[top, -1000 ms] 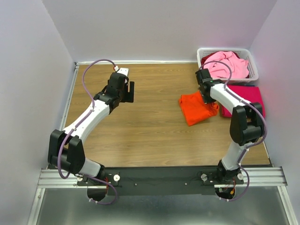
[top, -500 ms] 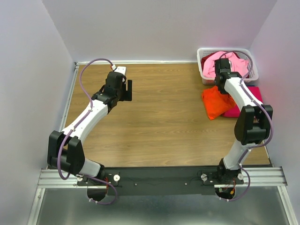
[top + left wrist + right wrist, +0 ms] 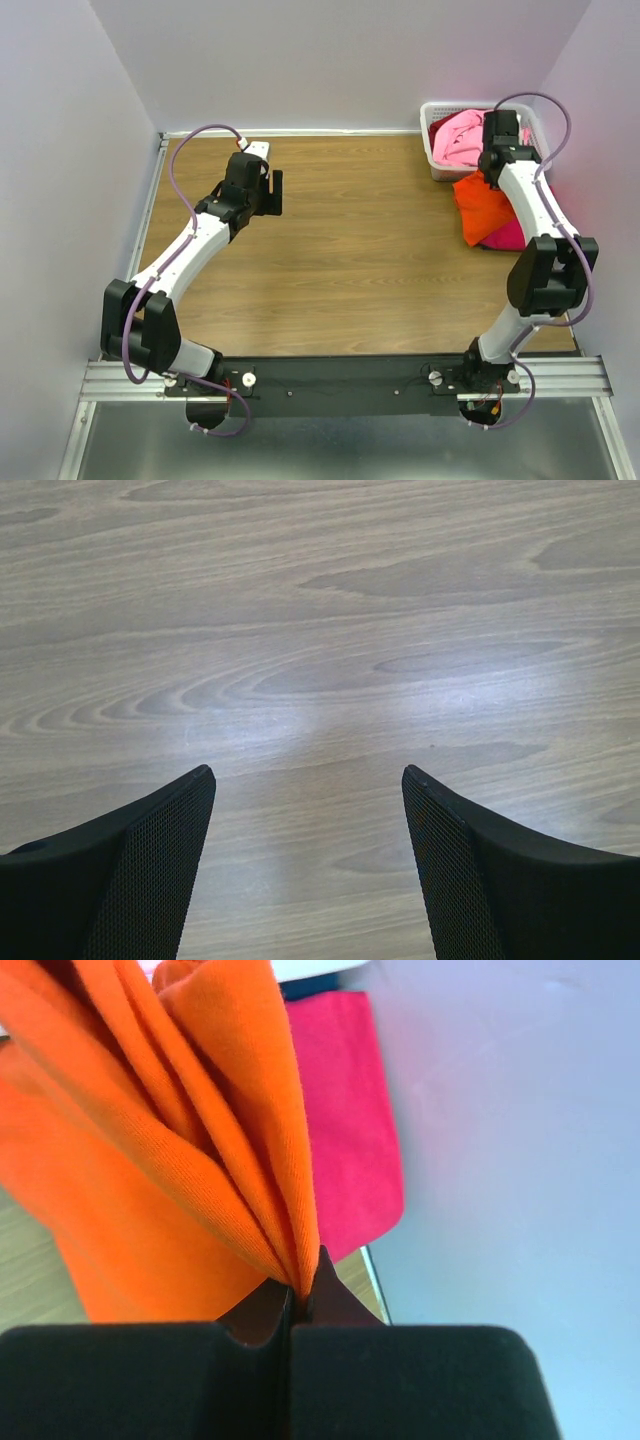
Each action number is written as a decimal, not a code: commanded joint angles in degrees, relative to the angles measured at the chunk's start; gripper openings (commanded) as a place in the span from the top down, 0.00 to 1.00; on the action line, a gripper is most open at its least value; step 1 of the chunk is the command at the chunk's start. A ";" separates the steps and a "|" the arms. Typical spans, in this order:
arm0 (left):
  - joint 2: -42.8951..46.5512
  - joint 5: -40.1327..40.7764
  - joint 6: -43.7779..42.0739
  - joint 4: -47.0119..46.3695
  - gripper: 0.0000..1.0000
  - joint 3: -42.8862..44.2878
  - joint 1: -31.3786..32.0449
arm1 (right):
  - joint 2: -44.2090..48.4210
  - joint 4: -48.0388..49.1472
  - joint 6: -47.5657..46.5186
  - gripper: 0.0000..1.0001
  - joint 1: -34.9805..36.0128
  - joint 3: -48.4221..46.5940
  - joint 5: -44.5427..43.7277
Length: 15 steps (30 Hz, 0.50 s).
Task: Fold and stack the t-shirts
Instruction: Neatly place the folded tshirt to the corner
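1. While the right pincer (image 3: 290, 1305) is clamped tight on a gathered edge of the orange t-shirt (image 3: 485, 205), the cloth fans out from the grip in bunched folds.
2. That orange t-shirt sits at the far right of the wooden surface (image 3: 350, 260), just in front of the white slotted basket (image 3: 432, 110), and covers most of the magenta-red t-shirt (image 3: 512, 237).
3. Only a strip of the magenta-red t-shirt shows beyond the orange one, next to the right wall.
4. Crumpled and unfolded, the pale pink t-shirt (image 3: 462, 140) lies inside the basket in the far right corner.
5. On the other side, the left pincer (image 3: 308, 800) hovers over bare wood with its fingers spread wide, gripping nothing, well apart from all three shirts.
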<state>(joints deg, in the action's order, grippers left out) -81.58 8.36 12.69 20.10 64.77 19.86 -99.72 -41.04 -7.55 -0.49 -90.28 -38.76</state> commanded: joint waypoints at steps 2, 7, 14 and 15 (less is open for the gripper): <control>1.95 -1.50 0.32 -1.03 0.17 -0.52 -0.35 | 1.29 1.92 -1.24 0.99 -4.07 -0.69 -2.90; 1.86 -1.68 0.14 -1.03 0.17 -0.61 -0.35 | -1.00 6.31 -1.94 0.99 -8.91 1.33 -2.28; 1.25 -1.33 0.06 -1.03 0.17 -0.70 -0.35 | -6.00 10.62 -4.31 0.99 -12.16 2.30 -1.75; 1.07 -1.33 0.06 -1.11 0.17 -0.70 -0.35 | -6.71 11.06 -4.31 0.99 -12.86 2.30 -1.58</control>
<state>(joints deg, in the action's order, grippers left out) -81.54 7.94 12.69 19.79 64.69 19.86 -103.55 -34.61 -10.00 -11.86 -88.73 -38.74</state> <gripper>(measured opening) 0.829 0.023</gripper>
